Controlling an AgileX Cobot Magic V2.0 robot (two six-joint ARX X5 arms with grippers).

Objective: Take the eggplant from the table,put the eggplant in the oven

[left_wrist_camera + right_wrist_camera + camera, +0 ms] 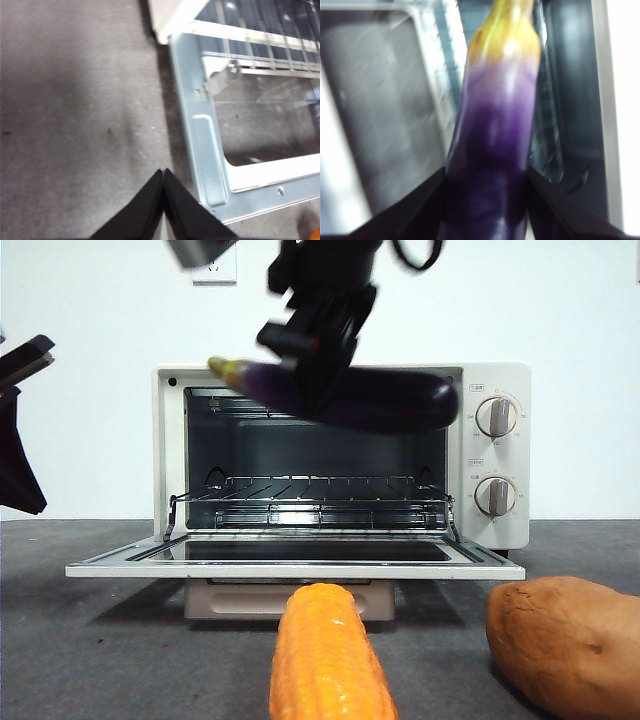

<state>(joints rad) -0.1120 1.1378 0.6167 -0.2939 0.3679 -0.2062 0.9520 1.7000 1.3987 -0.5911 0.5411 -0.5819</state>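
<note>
Now the right gripper (pixel 318 360) is holding the eggplant (pixel 400 398) in the air, level with the top edge of the oven (pixel 500 530) mouth and in front of it, its two jaws closed on the purple body a little toward the stem end. In the right wrist view the jaws are pressing both sides of the eggplant (pixel 492 150), with the yellowish stem pointing away from the camera; that picture is smeared, so how deep the grip sits is probably not worth judging. The oven door (pixel 300 562) is lying flat open and the wire rack (pixel 310 490) inside is bare. The eggplant is hanging lengthwise across the opening, almost as wide as the cavity, so it looks too high to go in as it is. To do this step well, the arm should be lowering it below the top frame, keeping it level, then easing it straight in over the rack before letting go. The left gripper (pixel 163 200) is waiting off to the side above the table (pixel 75 125), its jaws pressed together on nothing, near the door's corner. A corn cob (pixel 328 655) and a sweet potato (pixel 565 645) are lying in front.
</note>
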